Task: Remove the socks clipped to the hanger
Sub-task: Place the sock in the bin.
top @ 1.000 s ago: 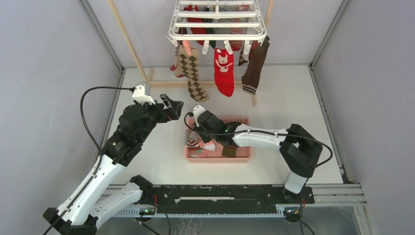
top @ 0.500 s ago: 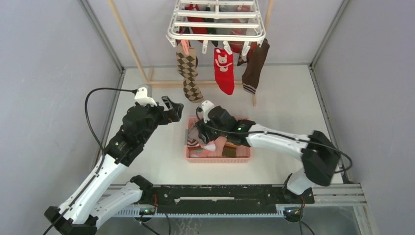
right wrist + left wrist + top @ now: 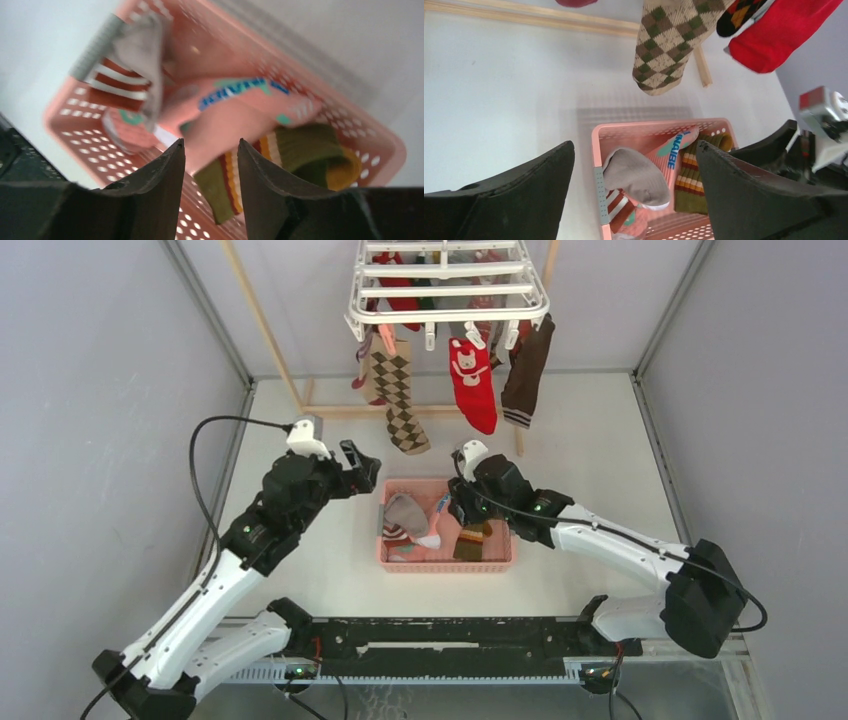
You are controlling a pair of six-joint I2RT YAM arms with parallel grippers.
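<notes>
Left hand point(image 3: 634, 150) and right hand point(image 3: 210, 145) hang released, empty, below the hanger point(image 3: 447, 289). Pinch the argyle sock point(image 3: 400, 405) firmly, then tug straight down.

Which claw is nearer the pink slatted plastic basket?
Right. The right claw hangs directly over the pink slatted plastic basket; the left claw sits outside it, off its far-left corner.

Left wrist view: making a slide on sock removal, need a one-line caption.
Open left end effector above a pink basket of socks, an argyle sock and a red sock hanging beyond.
</notes>
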